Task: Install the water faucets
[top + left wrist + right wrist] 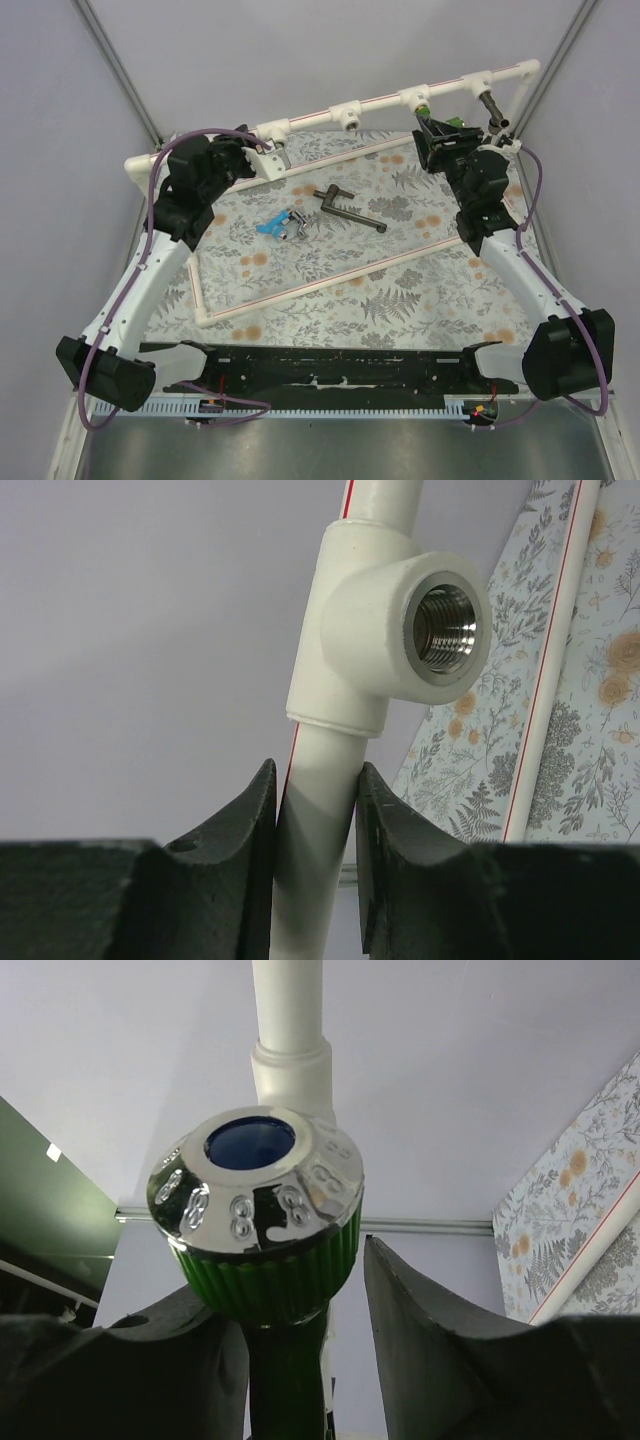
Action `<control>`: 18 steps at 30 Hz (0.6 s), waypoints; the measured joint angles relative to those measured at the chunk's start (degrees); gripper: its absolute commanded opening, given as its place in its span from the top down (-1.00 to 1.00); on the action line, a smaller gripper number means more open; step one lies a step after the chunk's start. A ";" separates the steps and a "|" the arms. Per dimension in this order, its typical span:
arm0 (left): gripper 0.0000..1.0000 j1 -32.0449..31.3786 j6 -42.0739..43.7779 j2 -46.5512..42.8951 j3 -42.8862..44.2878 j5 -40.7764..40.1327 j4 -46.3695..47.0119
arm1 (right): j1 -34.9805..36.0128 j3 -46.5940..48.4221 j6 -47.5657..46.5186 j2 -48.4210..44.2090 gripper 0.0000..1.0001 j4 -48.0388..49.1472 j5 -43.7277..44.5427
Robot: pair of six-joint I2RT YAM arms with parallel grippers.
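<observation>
Standing between the right fingers (430,1350) is the bright green plastic faucet (270,1280). These fingers are spread to either side of it. A clear gap separates the faucet stem from the finger on the picture's right. Contact on the other side cannot be told, because the knob overlaps that finger. The knob is a ribbed green ring topped by a chrome cap with embossed ovals and a dark blue disc at its centre. A dark green stem runs down between the fingers. Beyond the cap, a white plastic pipe (290,1030) extends away from the fingers.

The left fingers (235,860) are pinched on a second length of white pipe, one finger on each side. They grip just below a white plastic tee fitting (350,630), whose metal-threaded socket (447,630) is bare.

In the top view, three faucets lie on the floral-patterned counter (420,285) between the two sets of fingers, well apart from both. The light blue faucet (268,227) touches the shiny silver faucet (294,224). The longer dark grey lever faucet (350,209) lies just beside them, toward the right fingers. A further dark metal faucet (494,108) hangs from the pipe frame just outboard of the right fingers.
</observation>
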 measured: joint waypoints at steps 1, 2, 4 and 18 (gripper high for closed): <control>0.96 -0.02 -0.02 0.00 0.00 0.00 0.02 | 0.00 -0.04 -0.22 -0.04 -0.05 0.11 0.00; 0.96 -0.02 -0.04 -0.02 -0.02 0.04 0.02 | 0.02 -0.07 -0.50 -0.15 -0.07 0.00 0.00; 0.96 -0.02 -0.20 -0.02 0.00 0.09 0.02 | 0.00 -0.17 -1.25 -0.50 -0.18 -0.37 0.33; 0.96 -0.09 -0.46 -0.26 -0.02 0.72 -0.31 | -0.33 -4.04 -12.72 -5.38 -0.71 -3.08 1.88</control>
